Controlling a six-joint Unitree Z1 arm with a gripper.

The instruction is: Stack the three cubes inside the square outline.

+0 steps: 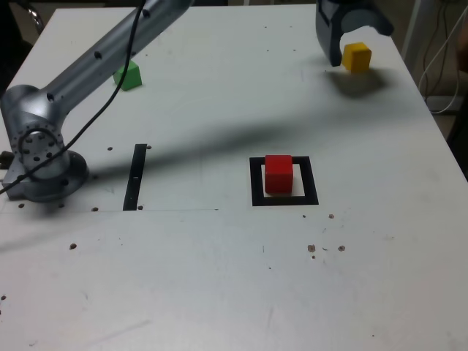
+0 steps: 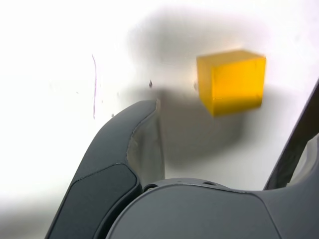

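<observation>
1. Worktop (image 1: pixel 161 292), one: white, marked with small dark specks; its bare near part lies closest to the exterior camera and it carries everything below.
2. Arm (image 1: pixel 91 69), one: grey, reaching over the worktop from the exterior view's left towards the far right corner.
3. Claw (image 1: pixel 360 47), one: spread wide, nothing pinched, poised at the yellow cube with a fingertip to either side in the wrist view.
4. Square outline (image 1: pixel 310 181), one: black frame, pale centre, holding a single cube.
5. Strip (image 1: pixel 135 178), one: black, straight, lying between the arm's base and the square outline.
6. Cubes, three, of like size:
 - Red cube (image 1: pixel 278 174), one: inside the square outline, apparently the first layer of the stack.
 - Yellow cube (image 2: pixel 234 82), one: on the worktop, well apart from the outline. Step in hand, as judged: fetching this one. Next move calls for centring the claw about it, lowering if needed, then closing squarely before lifting it towards the red.
 - Green cube (image 1: pixel 130 76), one: on the worktop beyond the arm, at the exterior view's left; presumably the last to stack.
</observation>
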